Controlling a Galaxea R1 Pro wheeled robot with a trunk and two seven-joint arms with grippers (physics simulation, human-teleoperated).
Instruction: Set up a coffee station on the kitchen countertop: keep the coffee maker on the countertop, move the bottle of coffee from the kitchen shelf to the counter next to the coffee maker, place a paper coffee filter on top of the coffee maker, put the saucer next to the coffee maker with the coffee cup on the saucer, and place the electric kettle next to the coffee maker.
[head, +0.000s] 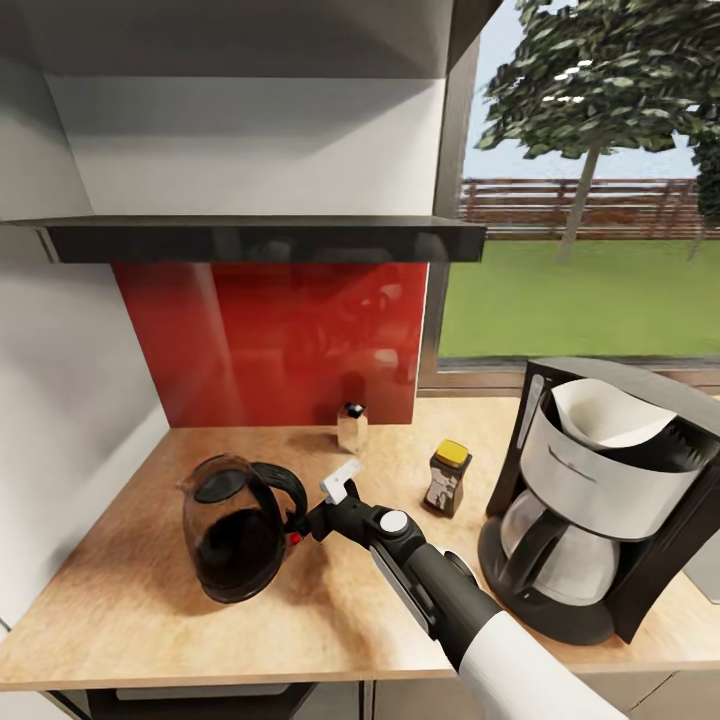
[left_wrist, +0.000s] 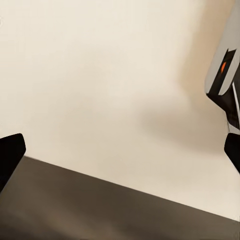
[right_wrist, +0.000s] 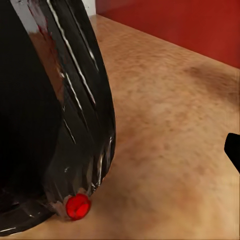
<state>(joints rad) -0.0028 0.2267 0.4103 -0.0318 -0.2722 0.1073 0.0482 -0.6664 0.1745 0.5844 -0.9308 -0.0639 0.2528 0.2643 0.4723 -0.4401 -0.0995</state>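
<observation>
The dark rounded electric kettle (head: 235, 530) rests tilted on the kitchen countertop (head: 130, 600), left of centre. My right gripper (head: 305, 522) is at its handle and red switch (right_wrist: 78, 206), open; one fingertip (right_wrist: 233, 152) stands well clear of the handle. Further right stands the bottle of coffee (head: 447, 478). Beyond it is the coffee maker (head: 600, 510), with the paper coffee filter (head: 610, 412) in its basket. The black kitchen shelf (head: 260, 240) hangs above, bare. My left gripper (left_wrist: 120, 150) is open over a pale surface. The saucer and coffee cup are out of view.
A small tan shaker (head: 351, 427) stands at the red backsplash (head: 270, 340) behind the kettle. A white wall (head: 70, 420) bounds the counter on the left. A window (head: 590, 200) lies behind the coffee maker. A grey object (head: 706, 566) shows at the right edge.
</observation>
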